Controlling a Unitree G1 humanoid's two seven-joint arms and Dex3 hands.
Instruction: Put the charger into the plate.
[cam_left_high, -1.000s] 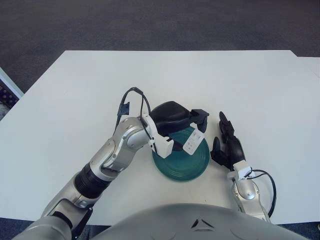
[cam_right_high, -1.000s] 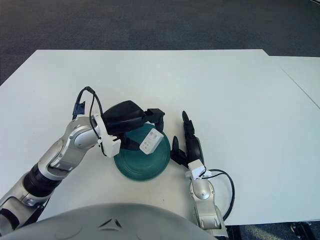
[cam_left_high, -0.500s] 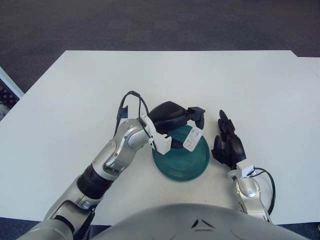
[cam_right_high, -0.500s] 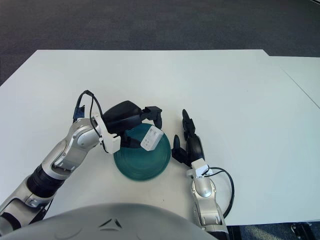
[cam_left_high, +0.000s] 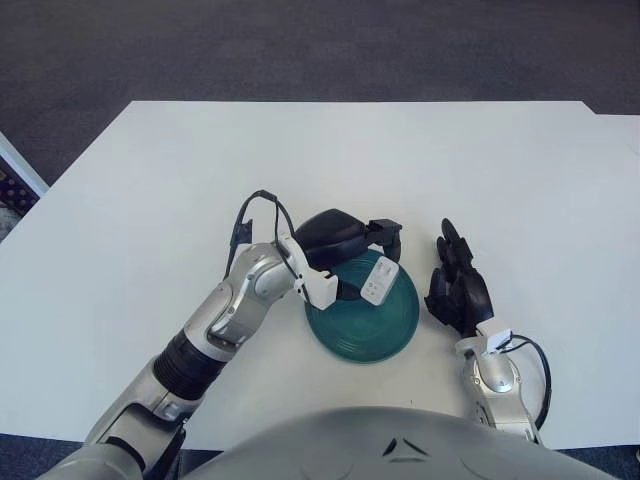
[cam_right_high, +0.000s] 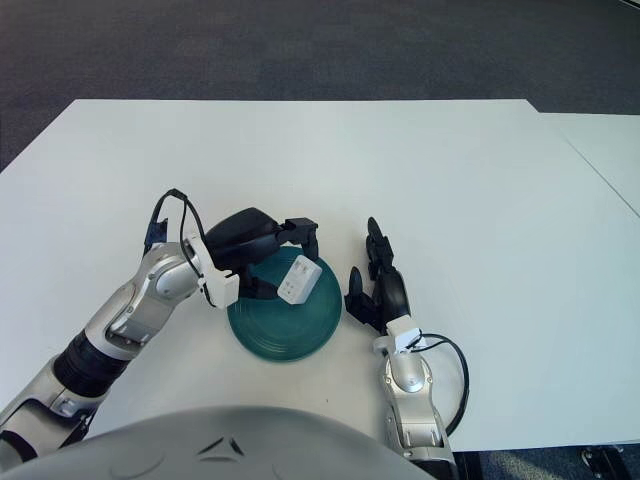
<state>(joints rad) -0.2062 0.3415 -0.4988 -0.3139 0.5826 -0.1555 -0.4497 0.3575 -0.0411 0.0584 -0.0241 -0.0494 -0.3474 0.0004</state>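
The white charger (cam_left_high: 377, 279) is tilted over the far side of the teal plate (cam_left_high: 368, 326), just at its inner rim. My left hand (cam_left_high: 369, 263) reaches in from the left, its black fingers (cam_left_high: 387, 234) curled over the charger's top and the thumb against its left side. I cannot tell whether the charger touches the plate. My right hand (cam_left_high: 457, 285) shows just right of the plate, fingers relaxed and holding nothing.
The plate sits near the front edge of a white table (cam_left_high: 300, 160). A black cable (cam_left_high: 250, 212) loops up from my left wrist. Dark carpet lies beyond the table's far edge.
My left hand has sunk lower and drawn slightly back to the left with the charger, bringing it down close to the plate. The right hand shifted a little.
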